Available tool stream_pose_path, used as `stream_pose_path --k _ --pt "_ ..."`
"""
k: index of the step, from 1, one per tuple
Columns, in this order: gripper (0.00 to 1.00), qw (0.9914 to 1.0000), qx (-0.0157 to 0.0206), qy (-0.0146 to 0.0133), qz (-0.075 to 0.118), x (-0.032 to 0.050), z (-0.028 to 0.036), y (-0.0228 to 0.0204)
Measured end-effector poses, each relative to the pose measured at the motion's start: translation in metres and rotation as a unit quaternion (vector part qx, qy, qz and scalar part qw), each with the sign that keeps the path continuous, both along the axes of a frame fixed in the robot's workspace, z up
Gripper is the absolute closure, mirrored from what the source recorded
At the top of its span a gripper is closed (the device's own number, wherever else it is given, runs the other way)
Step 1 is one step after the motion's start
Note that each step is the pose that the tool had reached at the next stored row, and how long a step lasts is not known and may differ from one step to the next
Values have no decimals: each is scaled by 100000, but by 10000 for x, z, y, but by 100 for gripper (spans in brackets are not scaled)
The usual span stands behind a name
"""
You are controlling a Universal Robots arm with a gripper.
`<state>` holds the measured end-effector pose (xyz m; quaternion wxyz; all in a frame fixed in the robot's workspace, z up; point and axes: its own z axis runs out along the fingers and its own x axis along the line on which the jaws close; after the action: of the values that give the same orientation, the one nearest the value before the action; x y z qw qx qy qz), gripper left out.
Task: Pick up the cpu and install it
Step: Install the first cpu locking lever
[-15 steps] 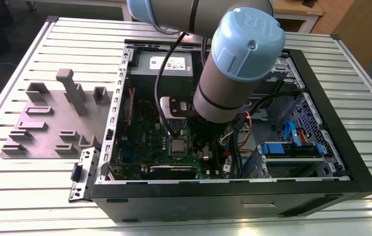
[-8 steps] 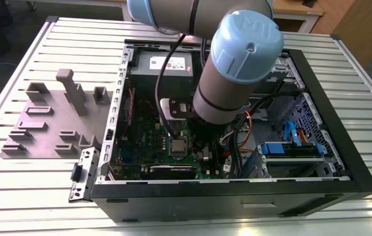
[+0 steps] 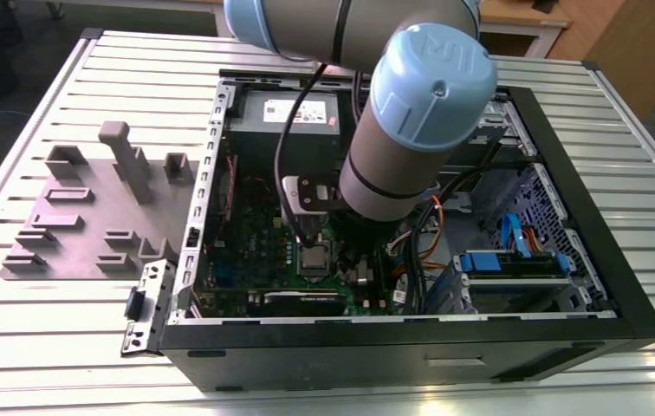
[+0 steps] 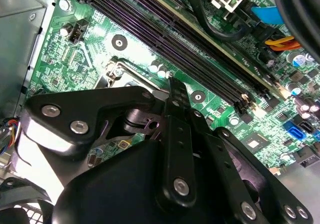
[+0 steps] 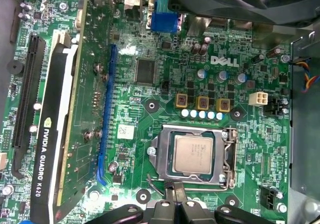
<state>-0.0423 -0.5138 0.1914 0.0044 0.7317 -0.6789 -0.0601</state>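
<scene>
Cpu (image 5: 193,154) sits flat in socket frame (image 5: 229,156) on green motherboard (image 5: 150,84), inside open computer case (image 3: 582,260). Gripper (image 5: 173,186) at socket edge, fingers together, holding nothing. Judgement: placement done; bracket already down.

An open computer case (image 3: 559,299) on a slatted table (image 3: 651,173) — grey fixture blocks (image 3: 96,208) beside it.

White lettering stands on the green circuit board (image 5: 230,60), pale lettering along the black graphics card (image 5: 46,144), faint print on the cpu (image 5: 192,153), a printed label on the power supply (image 3: 299,111)
</scene>
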Motion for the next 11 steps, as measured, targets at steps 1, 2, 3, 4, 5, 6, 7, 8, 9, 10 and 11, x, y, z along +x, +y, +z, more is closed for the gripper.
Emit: stream_pose_path --k 1,2,3,4,5,6,7,8,9,10,11 --pt "89 100000 -2 1 33 0 -3 0" --pt "89 100000 -11 2 60 0 -5 0" --pt "89 100000 -11 4 74 0 -5 0" --pt "89 100000 -11 1 90 0 -6 0" --pt "89 100000 0 -3 98 0 -7 0" --pt "89 100000 3 -3 104 0 -7 0" --pt "89 100000 2 -4 106 0 -7 0" --pt "89 100000 0 -3 107 0 -7 -1" --pt "89 100000 1 -3 110 0 -7 -1" --pt "89 100000 -8 -2 112 0 -7 -2" --pt "89 100000 -15 -2 113 0 -7 -4"
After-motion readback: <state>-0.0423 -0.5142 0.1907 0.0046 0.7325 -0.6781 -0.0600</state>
